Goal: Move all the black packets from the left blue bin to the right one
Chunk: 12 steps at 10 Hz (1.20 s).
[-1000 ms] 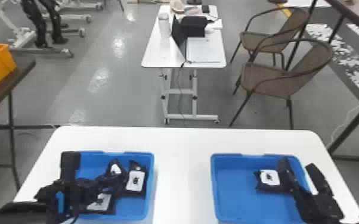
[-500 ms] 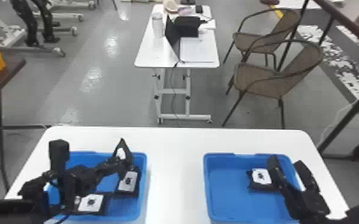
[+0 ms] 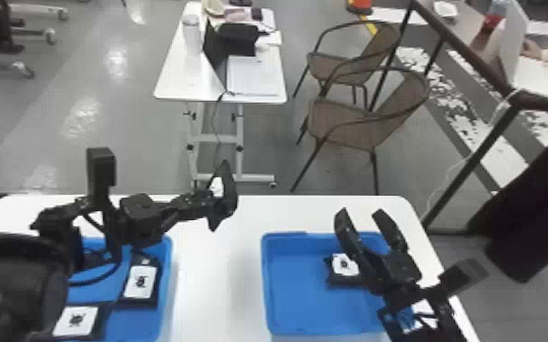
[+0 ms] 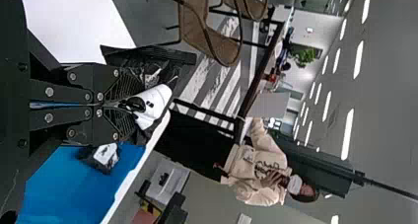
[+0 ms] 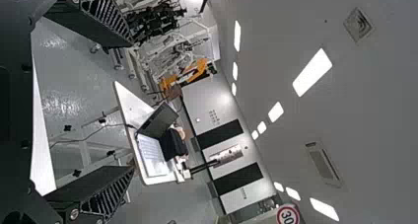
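In the head view my left gripper (image 3: 214, 202) is shut on a black packet (image 3: 224, 184), raised over the table between the bins. The left wrist view shows this gripper (image 4: 125, 104) pinching the crumpled packet (image 4: 156, 101) with its white label. Two packets (image 3: 140, 283) (image 3: 76, 321) lie in the left blue bin (image 3: 167, 273). In the right blue bin (image 3: 266, 286) one packet (image 3: 345, 265) lies near the far side, partly behind my right gripper (image 3: 363, 218). That gripper stands open above the bin's right part; its fingers (image 5: 101, 189) are spread in the right wrist view.
The white table (image 3: 218, 273) shows bare between the two bins. Beyond it stand a smaller white desk (image 3: 186, 86) with a laptop and two brown chairs (image 3: 346, 123). A dark-framed table (image 3: 464, 54) is at the right.
My left gripper has risen out of the left bin and moved to the right with its packet. The head view has shifted somewhat; the right gripper still hangs over the right bin.
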Available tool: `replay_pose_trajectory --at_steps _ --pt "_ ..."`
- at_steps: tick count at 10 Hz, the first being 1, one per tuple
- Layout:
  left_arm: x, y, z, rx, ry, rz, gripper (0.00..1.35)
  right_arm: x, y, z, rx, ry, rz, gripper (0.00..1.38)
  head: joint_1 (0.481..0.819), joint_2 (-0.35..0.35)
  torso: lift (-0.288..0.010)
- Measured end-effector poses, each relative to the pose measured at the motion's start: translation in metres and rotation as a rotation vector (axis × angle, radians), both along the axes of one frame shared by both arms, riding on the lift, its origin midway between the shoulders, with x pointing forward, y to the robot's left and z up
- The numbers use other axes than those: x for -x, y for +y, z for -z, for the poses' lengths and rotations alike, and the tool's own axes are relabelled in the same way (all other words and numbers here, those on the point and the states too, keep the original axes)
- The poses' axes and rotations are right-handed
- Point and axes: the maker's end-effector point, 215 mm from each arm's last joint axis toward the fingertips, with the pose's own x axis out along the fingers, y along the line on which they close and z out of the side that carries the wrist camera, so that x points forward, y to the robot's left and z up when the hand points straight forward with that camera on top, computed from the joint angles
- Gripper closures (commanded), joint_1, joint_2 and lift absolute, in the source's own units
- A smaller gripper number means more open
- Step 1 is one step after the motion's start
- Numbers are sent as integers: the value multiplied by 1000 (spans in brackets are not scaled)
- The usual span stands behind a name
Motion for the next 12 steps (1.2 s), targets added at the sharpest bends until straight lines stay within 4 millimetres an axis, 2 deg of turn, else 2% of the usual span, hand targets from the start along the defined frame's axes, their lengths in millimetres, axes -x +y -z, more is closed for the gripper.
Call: replay_pose_trajectory --at_steps 2,6,8,12 --pt "-2 -38 -7 20 7 78 1208 -13 6 -12 7 -24 -14 114 695 -198 0" --pt "11 -100 -7 -23 6 253 1208 -34 44 -37 46 -50 -151 114 695 -228 0" --pt "13 -114 -4 -24 10 274 1208 -39 58 -42 56 -44 -191 113 695 -229 0" --pt "14 -131 -11 -9 -7 291 1208 -38 90 -31 56 3 -261 116 695 -214 0"
